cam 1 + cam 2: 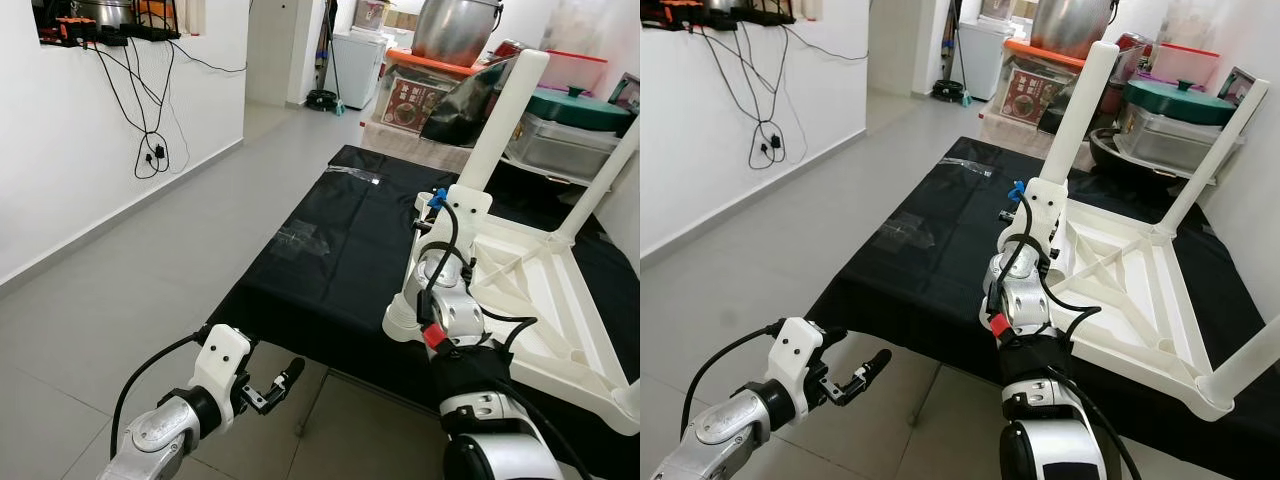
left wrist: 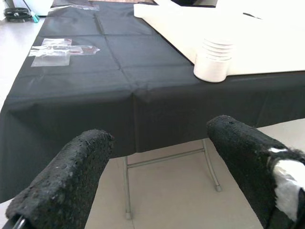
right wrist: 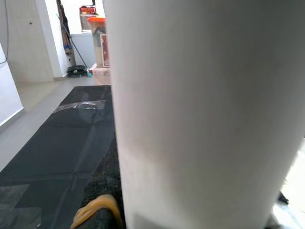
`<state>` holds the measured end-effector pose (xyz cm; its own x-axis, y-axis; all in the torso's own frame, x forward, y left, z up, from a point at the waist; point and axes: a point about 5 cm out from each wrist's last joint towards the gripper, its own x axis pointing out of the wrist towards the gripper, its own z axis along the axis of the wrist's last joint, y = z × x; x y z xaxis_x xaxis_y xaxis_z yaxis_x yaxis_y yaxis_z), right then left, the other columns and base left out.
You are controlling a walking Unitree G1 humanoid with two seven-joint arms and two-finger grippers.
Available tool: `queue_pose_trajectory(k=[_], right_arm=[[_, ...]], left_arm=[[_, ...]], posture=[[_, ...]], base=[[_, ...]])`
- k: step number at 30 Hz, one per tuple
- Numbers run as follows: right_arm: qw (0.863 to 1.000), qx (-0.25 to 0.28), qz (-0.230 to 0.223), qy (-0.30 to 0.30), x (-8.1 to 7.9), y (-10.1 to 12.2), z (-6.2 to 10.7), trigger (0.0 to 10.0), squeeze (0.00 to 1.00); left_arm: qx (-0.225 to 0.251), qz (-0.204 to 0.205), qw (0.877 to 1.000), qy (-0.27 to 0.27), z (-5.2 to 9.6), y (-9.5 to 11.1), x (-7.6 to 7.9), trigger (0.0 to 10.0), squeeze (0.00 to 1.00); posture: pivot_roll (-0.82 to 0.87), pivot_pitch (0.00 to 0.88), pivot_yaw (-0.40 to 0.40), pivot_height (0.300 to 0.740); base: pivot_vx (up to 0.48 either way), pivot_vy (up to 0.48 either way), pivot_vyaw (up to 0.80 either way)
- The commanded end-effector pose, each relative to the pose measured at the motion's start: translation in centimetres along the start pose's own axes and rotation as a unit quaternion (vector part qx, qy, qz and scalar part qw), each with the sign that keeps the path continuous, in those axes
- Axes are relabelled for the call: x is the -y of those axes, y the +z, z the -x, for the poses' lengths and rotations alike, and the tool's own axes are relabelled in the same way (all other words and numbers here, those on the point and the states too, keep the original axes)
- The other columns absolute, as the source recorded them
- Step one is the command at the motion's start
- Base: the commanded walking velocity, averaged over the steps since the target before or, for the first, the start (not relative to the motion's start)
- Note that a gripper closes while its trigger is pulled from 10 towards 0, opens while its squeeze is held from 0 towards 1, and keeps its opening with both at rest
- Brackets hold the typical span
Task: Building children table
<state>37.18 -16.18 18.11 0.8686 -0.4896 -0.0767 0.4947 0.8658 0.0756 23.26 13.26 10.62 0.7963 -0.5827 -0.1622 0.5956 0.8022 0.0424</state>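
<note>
**Leg gripped on the upturned children's table**

While the white children's table (image 1: 540, 290) lies upside down on the black-covered tabletop (image 1: 330, 250), its near leg (image 1: 505, 115) is clasped low down by the right hand (image 1: 1040, 205). Stiff, light, smooth plastic is judged; the base offers the surest hold. The left hand (image 1: 275, 385) is held open and empty over the floor.

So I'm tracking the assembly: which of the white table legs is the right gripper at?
The tallest-looking leg, at the upturned table's corner nearest the black cloth's open middle. The right gripper is at its base; the other legs stand untouched.
</note>
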Motion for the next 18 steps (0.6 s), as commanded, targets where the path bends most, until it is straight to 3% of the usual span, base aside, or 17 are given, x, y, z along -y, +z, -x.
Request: queue_pose_trajectory(k=[1, 8, 10, 12, 13, 18], right_arm=[[0.982, -0.156, 0.074, -0.076, 3.7, -7.9, 0.5, 0.0, 0.00], [0.980, -0.161, 0.080, -0.082, 3.6, -8.3, 0.7, 0.0, 0.00], [0.983, -0.159, 0.073, -0.062, 3.2, -8.0, 0.6, 9.4, 0.00], [0.984, -0.158, 0.069, -0.054, 3.1, -7.9, 0.5, 9.4, 0.00], [0.985, -0.154, 0.066, -0.047, 2.9, -7.6, 0.5, 10.0, 0.00], [0.988, -0.139, 0.060, -0.034, 2.5, -6.2, 0.3, 10.0, 0.00]], left_arm=[[-0.001, 0.001, 1.000, -0.001, -0.2, -0.2, 0.2, 10.0, 0.00], [-0.001, 0.001, 1.000, -0.002, -0.3, -0.2, 0.2, 10.0, 0.00], [-0.001, 0.000, 1.000, -0.002, -0.3, -0.1, 0.2, 10.0, 0.00], [-0.001, 0.000, 1.000, -0.002, -0.3, -0.1, 0.1, 10.0, 0.00], [-0.001, -0.001, 1.000, -0.002, -0.3, -0.1, 0.1, 10.0, 0.00], [-0.001, -0.001, 1.000, -0.004, -0.3, -0.1, 0.1, 10.0, 0.00]], posture=[[0.07, 0.000, -0.153, 0.740], [0.07, 0.000, -0.152, 0.740], [0.07, 0.000, -0.151, 0.740], [0.07, 0.000, -0.149, 0.740], [0.07, 0.000, -0.149, 0.740], [0.06, 0.000, -0.146, 0.740]], base=[[0.000, 0.000, 0.00], [0.000, 0.000, 0.00], [0.000, 0.000, 0.00], [0.000, 0.000, 0.00], [0.000, 0.000, 0.00], [0.000, 0.000, 0.00]])
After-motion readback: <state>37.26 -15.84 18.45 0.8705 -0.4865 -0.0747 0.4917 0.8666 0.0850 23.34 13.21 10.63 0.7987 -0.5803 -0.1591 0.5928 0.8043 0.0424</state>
